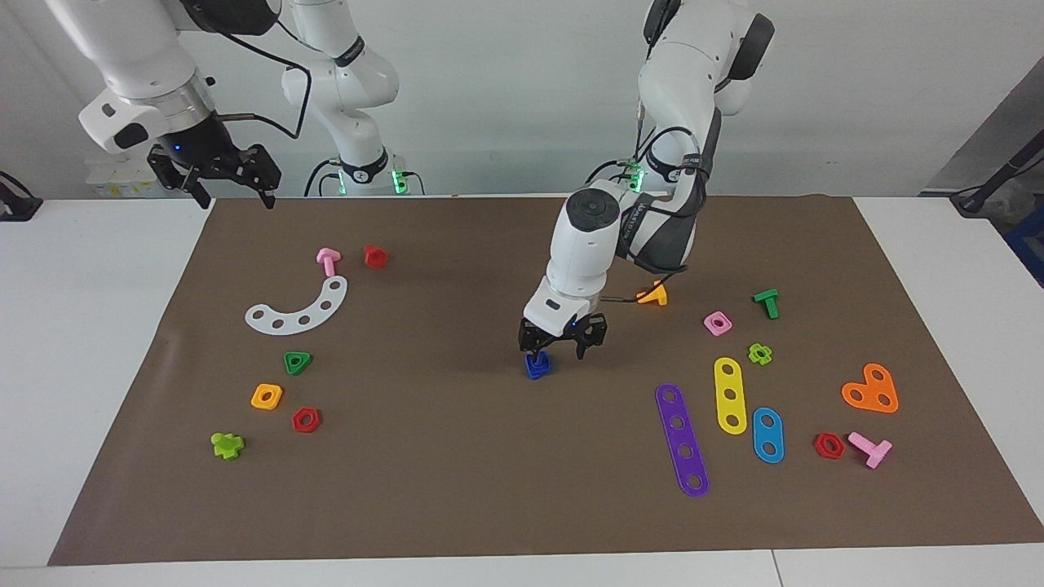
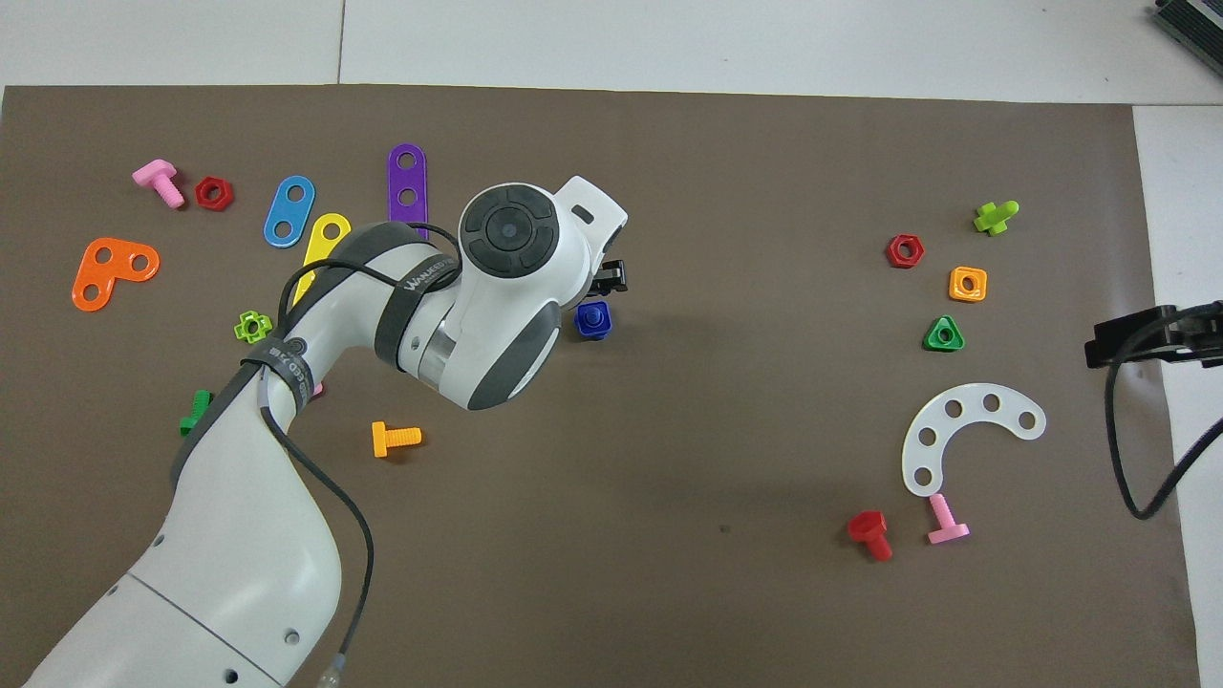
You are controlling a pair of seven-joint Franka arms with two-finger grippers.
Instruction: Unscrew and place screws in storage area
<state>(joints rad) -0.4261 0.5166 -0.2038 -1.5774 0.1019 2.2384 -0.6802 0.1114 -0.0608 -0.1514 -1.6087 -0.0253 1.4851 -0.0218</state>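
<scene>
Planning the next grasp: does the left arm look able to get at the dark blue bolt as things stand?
Probably yes. The left end effector hangs right over the dark blue bolt in the middle of the mat, fingers open, with nothing lying between or beside them. The right end effector waits off the mat.

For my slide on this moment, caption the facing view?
Left gripper down at the blue bolt mid-mat; right gripper waits raised.

Left gripper (image 1: 561,349) low over mat centre, wrist pointing down, fingers spread. Right gripper (image 1: 231,190) raised at table edge, fingers apart, arm waiting.
</scene>
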